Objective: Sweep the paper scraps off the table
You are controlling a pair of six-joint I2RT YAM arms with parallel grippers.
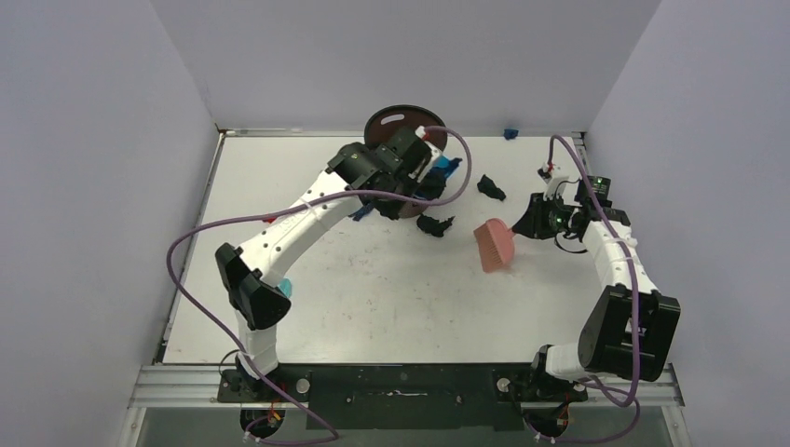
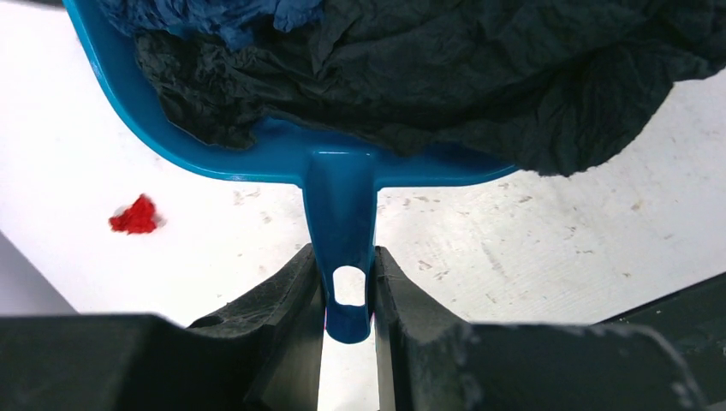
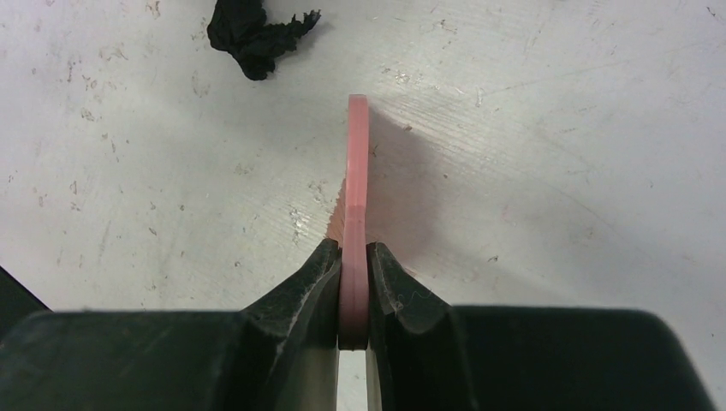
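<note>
Top external: the table stretches longest left to right.

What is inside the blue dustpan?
A big dark paper wad and a blue paper wad fill the dustpan. They cover its floor, so anything underneath them cannot be seen.

- desk: flat, white, faintly scuffed, thin metal edge
- far dark wad: crumpled, on desk right of centre
- near dark wad: crumpled, on desk, apart from the first
- blue scrap: small, at far desk edge by the wall
- red scrap: tiny, loose on desk
- large dark wad and blue wad: touching, lying in blue dustpan, the dark one overhanging its rim
</note>
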